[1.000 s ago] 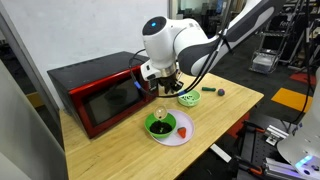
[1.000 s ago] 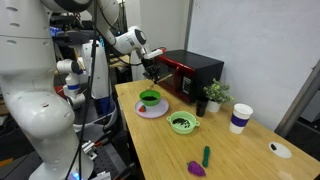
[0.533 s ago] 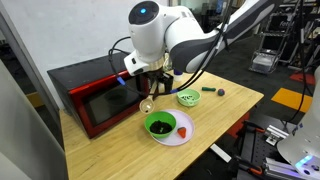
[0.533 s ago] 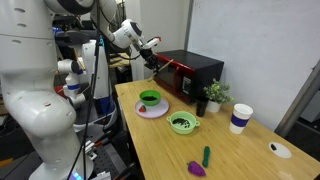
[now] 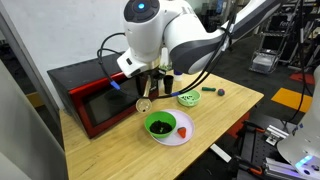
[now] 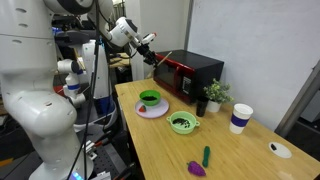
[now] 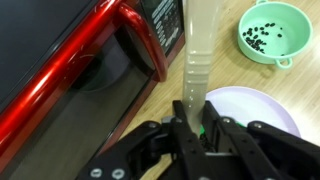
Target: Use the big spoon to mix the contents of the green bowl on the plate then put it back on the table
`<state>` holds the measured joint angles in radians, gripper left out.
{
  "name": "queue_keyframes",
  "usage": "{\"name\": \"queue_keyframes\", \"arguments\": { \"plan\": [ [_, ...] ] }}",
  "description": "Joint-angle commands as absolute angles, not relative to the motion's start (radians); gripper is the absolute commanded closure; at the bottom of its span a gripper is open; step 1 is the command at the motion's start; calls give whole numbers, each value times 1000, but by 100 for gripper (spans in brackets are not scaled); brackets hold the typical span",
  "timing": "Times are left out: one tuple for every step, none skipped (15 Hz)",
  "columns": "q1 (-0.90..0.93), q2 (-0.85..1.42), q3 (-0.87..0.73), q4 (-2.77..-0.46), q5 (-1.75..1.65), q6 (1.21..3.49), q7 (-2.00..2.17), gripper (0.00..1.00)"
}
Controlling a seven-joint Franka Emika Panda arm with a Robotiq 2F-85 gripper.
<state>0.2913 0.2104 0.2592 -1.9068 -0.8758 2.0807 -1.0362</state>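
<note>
I am working in a cluttered lab, over a large light wooden table (image 5: 105, 150) with a bamboo-like grain. At its back edge sits a glossy red microwave oven (image 5: 92, 97). Well in front of the oven lies the round flat pale lilac plate (image 5: 184, 139), and on it stands the small dark green bowl (image 5: 160, 125). A paler lime-green bowl (image 7: 265, 35) holding scattered dark bits stands apart from the plate, further along the table.

The long spoon with the pale wooden handle (image 7: 197, 60) is not in either bowl. It hangs in the air between the microwave and the plate, off to the side of the dark green bowl. The black two-finger gripper (image 7: 195, 123) is clamped narrowly on the handle, with one finger on each side.

The contents of the dark green bowl are too small and dark for me to make out. As I read it, the pick-up is done. From here I cannot tell whether the stirring is finished. Laying the spoon back on the wood is clearly left to do.
</note>
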Motion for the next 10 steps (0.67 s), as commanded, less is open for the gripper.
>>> {"name": "queue_keyframes", "arguments": {
  "plan": [
    [296, 185, 270, -1937, -912, 2068, -1073, 94],
    [299, 183, 272, -1946, -914, 2070, -1077, 94],
    [300, 181, 275, -1955, -919, 2071, -1076, 94],
    [301, 179, 278, -1966, -918, 2073, -1076, 94],
    [301, 176, 281, -1977, -919, 2074, -1074, 94],
    [302, 174, 283, -1992, -923, 2075, -1069, 94],
    [301, 171, 284, -2007, -921, 2076, -1068, 94],
    [299, 168, 283, -2022, -919, 2077, -1062, 94],
    [295, 166, 281, -2037, -920, 2076, -1059, 94],
    [291, 163, 276, -2054, -921, 2077, -1055, 94]
  ]
}}
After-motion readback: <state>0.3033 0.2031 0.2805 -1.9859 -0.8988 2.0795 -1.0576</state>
